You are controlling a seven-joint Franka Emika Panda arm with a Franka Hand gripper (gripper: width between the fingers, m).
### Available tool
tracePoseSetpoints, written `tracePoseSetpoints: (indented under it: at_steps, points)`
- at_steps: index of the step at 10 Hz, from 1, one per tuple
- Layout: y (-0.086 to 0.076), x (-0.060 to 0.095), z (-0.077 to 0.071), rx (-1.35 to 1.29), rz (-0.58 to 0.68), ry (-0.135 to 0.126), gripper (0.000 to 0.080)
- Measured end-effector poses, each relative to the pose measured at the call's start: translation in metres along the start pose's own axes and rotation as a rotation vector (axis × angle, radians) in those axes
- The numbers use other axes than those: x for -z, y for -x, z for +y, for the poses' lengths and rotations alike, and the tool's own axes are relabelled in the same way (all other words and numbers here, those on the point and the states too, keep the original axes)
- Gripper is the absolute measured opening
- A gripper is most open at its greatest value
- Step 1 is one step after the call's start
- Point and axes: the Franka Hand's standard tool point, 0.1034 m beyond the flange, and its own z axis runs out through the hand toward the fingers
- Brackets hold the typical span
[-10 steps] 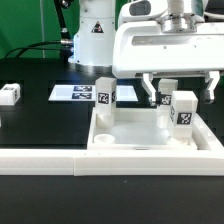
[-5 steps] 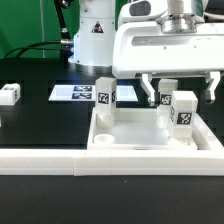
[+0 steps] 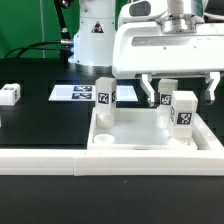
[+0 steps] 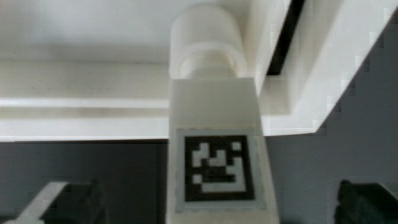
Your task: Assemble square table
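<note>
Nothing has visibly moved since the earlier frame: the arm (image 3: pixel 165 45) hangs tilted at the exterior view's upper right, fingers (image 3: pixel 150 93) spread wide, flanking an upright leg block (image 4: pixel 214 110) without touching. The square table (image 3: pixel 130 152) lies rim-up at lower centre on the dark surface (image 3: pixel 40 125).

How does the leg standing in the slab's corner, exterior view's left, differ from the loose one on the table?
The white tagged leg block in the corner stands upright inside the white square rimmed slab; the small white loose leg block sits apart on the black table, looking lower. Both are white with black-and-white tags.
</note>
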Motion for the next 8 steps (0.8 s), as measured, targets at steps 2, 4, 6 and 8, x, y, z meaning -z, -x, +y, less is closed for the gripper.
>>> tracePoseSetpoints:
  at_steps: [2, 4, 6, 8]
  points:
    - [-0.028, 0.013, 0.003, -0.028, -0.071, -0.008, 0.0649]
    - [-0.030, 0.006, 0.003, -0.046, -0.246, -0.017, 0.0649]
    - [-0.035, 0.004, 0.002, -0.055, -0.347, -0.028, 0.0649]
    - [-0.034, 0.006, 0.003, -0.061, -0.416, -0.036, 0.0649]
